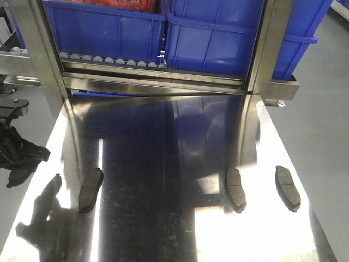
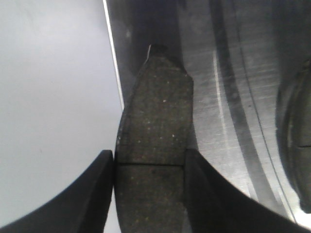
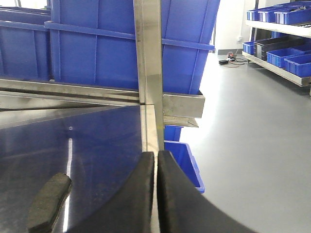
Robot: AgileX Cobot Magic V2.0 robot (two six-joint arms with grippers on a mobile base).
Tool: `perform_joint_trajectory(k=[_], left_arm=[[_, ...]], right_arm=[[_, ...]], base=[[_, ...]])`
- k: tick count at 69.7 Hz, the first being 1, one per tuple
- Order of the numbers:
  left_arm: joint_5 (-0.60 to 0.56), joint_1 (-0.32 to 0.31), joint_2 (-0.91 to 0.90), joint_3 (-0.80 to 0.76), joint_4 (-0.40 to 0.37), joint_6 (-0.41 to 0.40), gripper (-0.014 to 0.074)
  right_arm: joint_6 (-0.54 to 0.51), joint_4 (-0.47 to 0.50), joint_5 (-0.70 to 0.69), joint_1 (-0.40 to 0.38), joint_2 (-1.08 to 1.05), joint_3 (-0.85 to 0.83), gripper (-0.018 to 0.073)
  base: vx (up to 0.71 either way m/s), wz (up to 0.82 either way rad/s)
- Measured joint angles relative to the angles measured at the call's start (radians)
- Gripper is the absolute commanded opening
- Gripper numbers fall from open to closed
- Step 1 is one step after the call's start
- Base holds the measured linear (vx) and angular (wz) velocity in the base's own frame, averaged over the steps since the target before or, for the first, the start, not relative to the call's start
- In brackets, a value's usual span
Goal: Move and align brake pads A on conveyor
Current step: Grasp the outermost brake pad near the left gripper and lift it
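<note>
1. Left pincer [image 2: 148,162] is clamped snug across a flat dark-grey grooved brake pad [image 2: 155,111], centre frame. Right pincer [image 3: 156,162] is pressed together, holding nothing.
2. Risk: it's hanging over the table edge, so a slip probably drops it on the grey floor [image 2: 48,97].
3. Three more pads [image 1: 235,188] sit low in the front view on the shiny steel tabletop [image 1: 163,229] — roller conveyor behind it. Blue plastic bins [image 1: 109,27] up top.
</note>
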Motion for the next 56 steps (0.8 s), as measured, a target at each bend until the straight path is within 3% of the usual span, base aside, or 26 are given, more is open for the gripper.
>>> perform_joint_trajectory(k=[22,39,56], left_arm=[[-0.037,-0.013,-0.200,0.078,-0.015,0.046,0.0114],[-0.119,-0.092,-0.490,0.242,-0.068,0.090,0.0114],[-0.212,-0.109,-0.823,0.451,-0.097,0.095,0.0114]], right_arm=[[0.000,0.000,0.000,0.000,0.000,0.000,-0.0006],[0.000,0.000,0.000,0.000,0.000,0.000,-0.0006],[0.000,0.000,0.000,0.000,0.000,0.000,-0.0006]], base=[[0.00,0.00],[0.00,0.00],[0.00,0.00]])
